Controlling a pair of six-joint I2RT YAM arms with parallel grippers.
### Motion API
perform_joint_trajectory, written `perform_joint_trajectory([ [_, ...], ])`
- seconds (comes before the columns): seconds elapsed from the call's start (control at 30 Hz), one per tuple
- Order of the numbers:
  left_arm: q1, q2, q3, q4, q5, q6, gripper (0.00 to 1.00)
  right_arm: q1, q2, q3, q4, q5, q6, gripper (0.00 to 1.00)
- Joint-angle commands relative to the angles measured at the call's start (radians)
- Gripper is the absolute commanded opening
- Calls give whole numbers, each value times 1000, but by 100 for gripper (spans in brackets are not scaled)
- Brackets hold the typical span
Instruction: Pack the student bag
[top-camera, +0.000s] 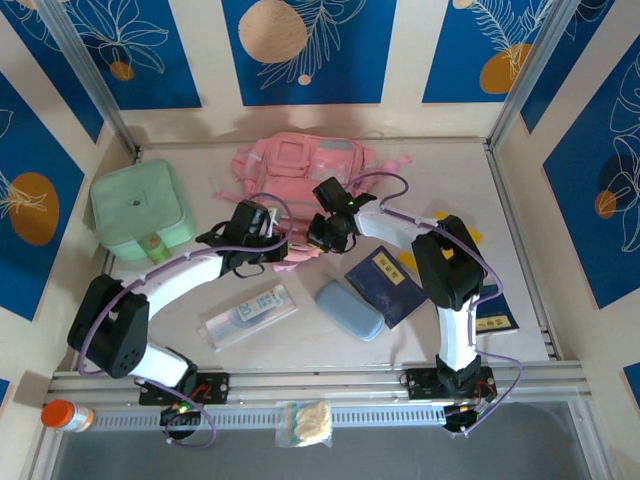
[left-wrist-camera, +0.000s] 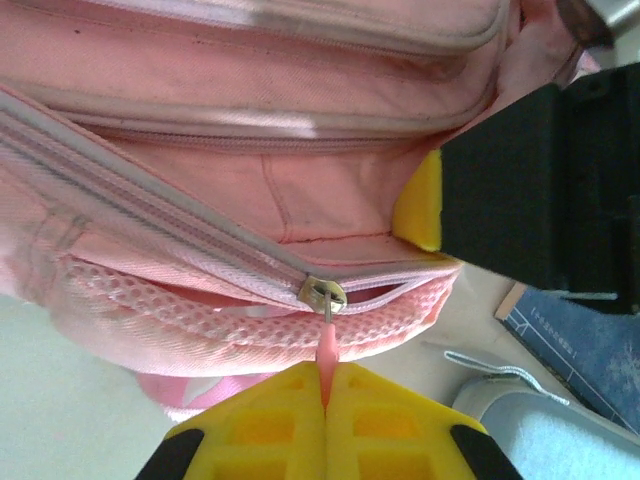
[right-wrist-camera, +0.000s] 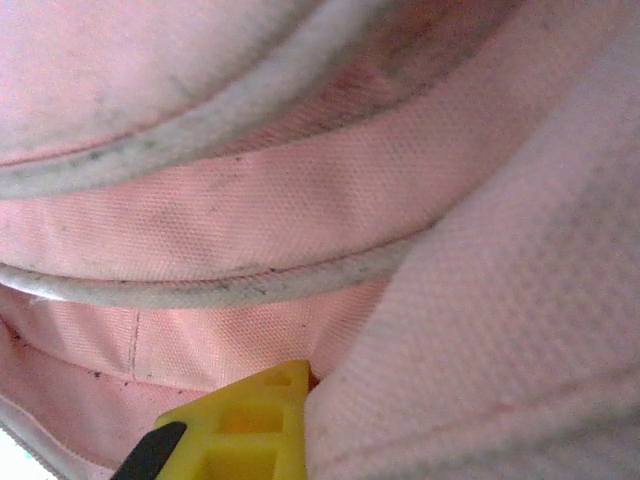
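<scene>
Left claw (left-wrist-camera: 325, 385), seemingly on bag zip (left-wrist-camera: 324, 297)

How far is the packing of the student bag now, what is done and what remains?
Done: nothing looks packed; the blue booklet, blue-grey pouch and clear packet lie on the table. In hand: the left gripper pinches the zip pull and the right gripper grips the student bag; the zip is open only a short way. Left: open it, then load the items.
</scene>
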Motion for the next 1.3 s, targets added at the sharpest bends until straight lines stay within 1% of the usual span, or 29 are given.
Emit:
perform_joint_trajectory([
  [0.0,12,-70,-30,-67,-50,35,0,-39,-102,-14,-11,2,-197,0],
  [0.1,33,-96,-53,-112,-80,59,0,-91,-128,-22,-51,-14,-310,0],
  [0.17,56,-114,-82,-99,-86,66,0,-135,-143,-20,-76,-27,-369,0],
  [0.2,76,-114,-94,-84,-70,67,0,-163,-147,-15,-88,-51,-388,0],
  [0.27,109,-102,-94,-65,-18,77,0,-207,-154,-2,-109,-62,-390,0],
  [0.37,127,-55,-63,-60,-2,99,0,-247,-155,21,-111,-107,-395,0],
  [0.47,130,-21,-34,-51,-2,104,0,-237,-154,52,-143,-113,-405,0],
  [0.53,135,-16,-29,-30,-35,105,0,-231,-167,57,-153,-107,-423,0],
  [0.67,192,-11,-10,-35,-91,82,0,-247,-191,62,-181,-175,-495,0],
  [0.8,236,-30,-16,-20,-146,76,0,-257,-240,41,-204,-215,-587,0],
  [0.83,249,-32,-20,-14,-154,71,0,-267,-251,33,-204,-239,-598,0],
  [0.93,295,-37,-37,3,-161,43,0,-304,-277,14,-188,-369,-646,0],
  [1.0,324,-40,-52,23,-177,20,0,-312,-290,19,-205,-449,-698,0],
  [1.1,357,-43,-60,40,-205,-8,0,-303,-315,13,-228,-450,-767,0],
  [1.27,389,-88,-90,83,-248,-25,0,-356,-335,5,-250,-472,-800,0],
])
